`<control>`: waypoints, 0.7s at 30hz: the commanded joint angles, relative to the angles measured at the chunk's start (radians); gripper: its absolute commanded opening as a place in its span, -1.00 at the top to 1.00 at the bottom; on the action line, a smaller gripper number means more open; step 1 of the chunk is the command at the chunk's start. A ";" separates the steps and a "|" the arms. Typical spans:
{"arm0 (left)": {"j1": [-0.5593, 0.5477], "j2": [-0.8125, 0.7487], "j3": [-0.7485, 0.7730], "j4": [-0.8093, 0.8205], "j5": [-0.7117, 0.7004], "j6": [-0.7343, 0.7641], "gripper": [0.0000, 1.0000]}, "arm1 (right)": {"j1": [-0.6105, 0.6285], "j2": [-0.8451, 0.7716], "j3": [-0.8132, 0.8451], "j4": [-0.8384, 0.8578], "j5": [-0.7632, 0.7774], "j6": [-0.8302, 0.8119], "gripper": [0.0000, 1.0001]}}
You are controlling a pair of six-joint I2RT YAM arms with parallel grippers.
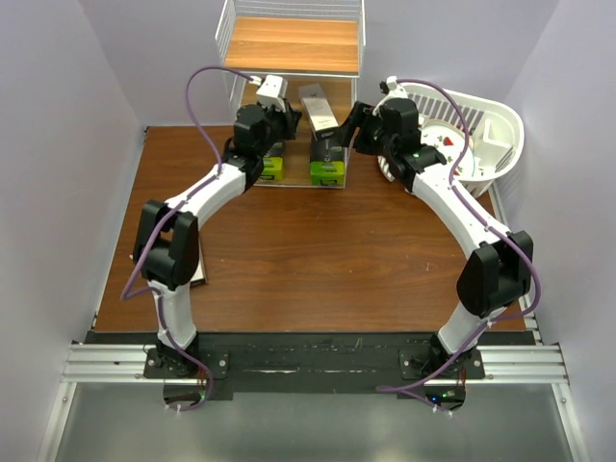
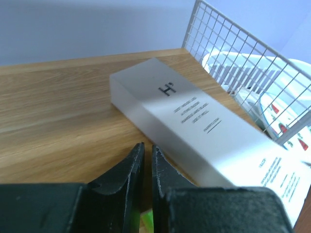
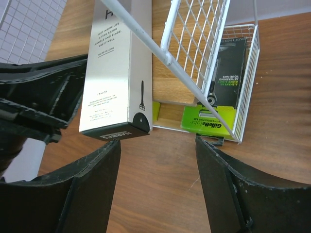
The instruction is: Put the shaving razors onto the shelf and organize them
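The shelf [image 1: 289, 43] stands at the back centre. A white carton [image 1: 319, 109] lies on its middle tier with its near end sticking out; it also shows in the left wrist view [image 2: 194, 121] and the right wrist view [image 3: 116, 73]. Two black packs with lime-green ends [image 1: 272, 166] [image 1: 327, 171] lie on the bottom tier; one shows in the right wrist view [image 3: 214, 119]. My left gripper [image 1: 277, 117] [image 2: 146, 155] is shut and empty over the middle tier, just left of the carton. My right gripper [image 1: 352, 125] [image 3: 158, 165] is open and empty, in front of the carton's near end.
A white slatted basket [image 1: 500, 135] with items inside stands right of the shelf, close behind my right arm. The shelf's wire side [image 2: 243, 58] is right of the carton. A white flat thing [image 1: 197, 276] lies under my left arm's elbow.
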 commanded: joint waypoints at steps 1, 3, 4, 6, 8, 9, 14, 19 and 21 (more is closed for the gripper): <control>-0.027 0.040 0.089 0.082 0.003 -0.025 0.69 | -0.004 0.003 0.018 0.064 -0.022 0.008 -0.34; -0.034 0.062 0.115 0.085 0.011 -0.031 0.69 | -0.004 0.011 0.020 0.064 -0.023 0.009 -0.35; -0.042 0.070 0.123 0.085 0.012 -0.034 0.69 | -0.003 0.015 0.021 0.062 -0.025 0.012 -0.35; -0.051 0.086 0.137 0.091 0.011 -0.036 0.68 | -0.004 0.020 0.021 0.062 -0.028 0.011 -0.35; -0.054 0.098 0.146 0.094 0.014 -0.039 0.68 | -0.006 0.021 0.023 0.062 -0.020 0.011 -0.36; -0.057 0.109 0.157 0.094 0.013 -0.040 0.68 | -0.004 0.026 0.021 0.061 -0.017 0.011 -0.35; -0.062 0.124 0.174 0.097 0.002 -0.049 0.68 | -0.007 0.021 0.018 0.061 0.003 0.008 -0.39; -0.064 0.135 0.184 0.105 -0.010 -0.054 0.68 | -0.015 0.015 0.012 0.062 0.032 0.002 -0.41; -0.067 0.148 0.200 0.105 -0.014 -0.057 0.68 | -0.018 0.017 0.010 0.064 0.040 -0.005 -0.43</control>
